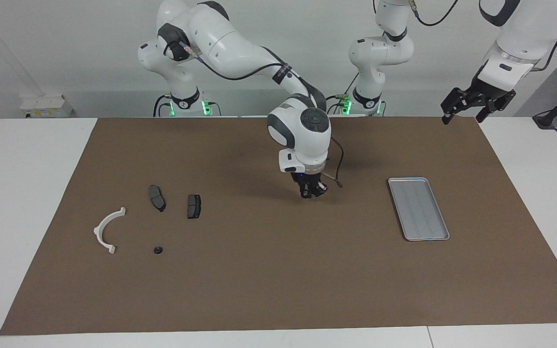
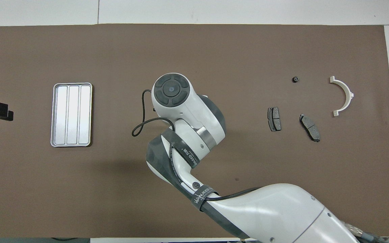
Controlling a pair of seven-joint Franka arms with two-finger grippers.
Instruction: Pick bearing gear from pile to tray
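The pile lies toward the right arm's end of the mat: a white half-ring bracket (image 1: 107, 231) (image 2: 344, 96), two dark grey pads (image 1: 157, 197) (image 1: 194, 206) and one small black round piece (image 1: 157, 250) (image 2: 295, 79). The silver tray (image 1: 418, 208) (image 2: 71, 114) lies bare toward the left arm's end. My right gripper (image 1: 311, 191) hangs low over the middle of the mat, between pile and tray. Its fingertips are shut on a small dark bearing gear that barely shows. The overhead view hides it under the wrist (image 2: 172, 91). My left gripper (image 1: 460, 116) waits open, raised over the mat's corner.
A brown mat (image 1: 278, 270) covers most of the white table (image 1: 27, 193). A loose black cable (image 2: 140, 118) loops off the right arm's wrist toward the tray. The mat between the right gripper and the tray is bare.
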